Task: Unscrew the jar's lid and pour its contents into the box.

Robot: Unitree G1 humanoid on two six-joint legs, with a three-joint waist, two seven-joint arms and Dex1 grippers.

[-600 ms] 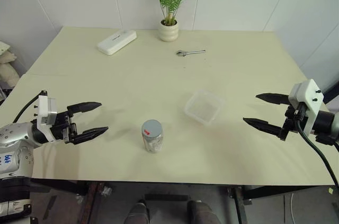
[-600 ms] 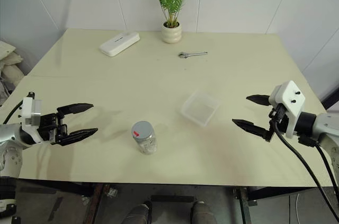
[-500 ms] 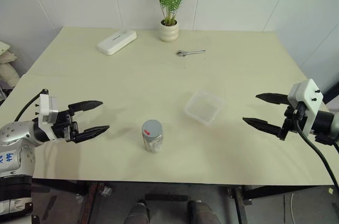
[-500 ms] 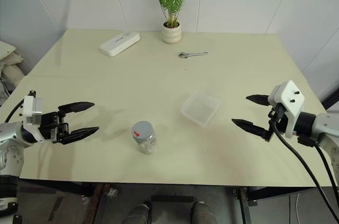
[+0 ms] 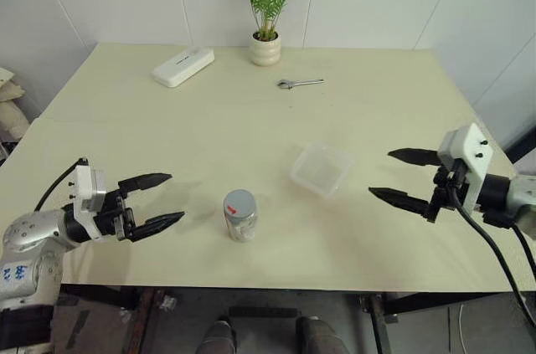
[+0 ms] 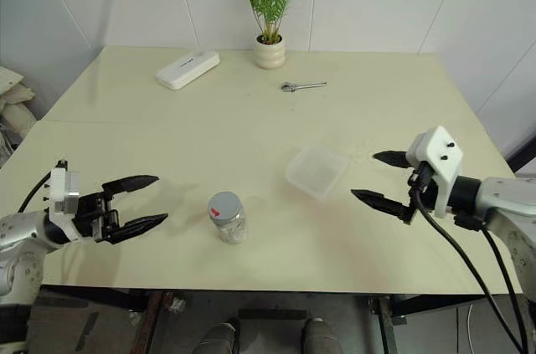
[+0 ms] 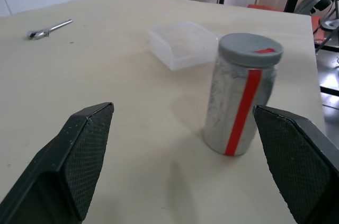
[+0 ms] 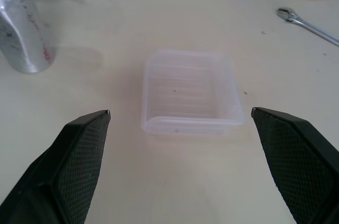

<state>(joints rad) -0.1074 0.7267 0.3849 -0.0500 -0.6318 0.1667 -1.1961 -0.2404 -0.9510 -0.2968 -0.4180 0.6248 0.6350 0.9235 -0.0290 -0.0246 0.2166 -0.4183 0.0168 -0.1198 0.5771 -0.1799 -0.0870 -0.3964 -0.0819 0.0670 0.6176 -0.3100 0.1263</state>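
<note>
**Jar capped on tabletop, both pincers wide and empty**

The jar (image 5: 240, 218) stands upright near the front edge of the tabletop (image 5: 218, 120), the grey lid (image 5: 239, 202) with its red mark screwed on. A red stripe runs down the jar's side in the left wrist view. The box (image 5: 322, 167) lies just behind and to the right of the jar, apart from it.

Left pincer (image 5: 155, 202): fingers spread apart, holding nothing, level, left of the jar and pointing toward it. Right pincer (image 5: 400, 177): fingers spread apart, holding nothing, right of the box and facing it.

Far side: white flat device (image 5: 182, 66), wrench (image 5: 300, 83), potted plant (image 5: 267, 11).
</note>
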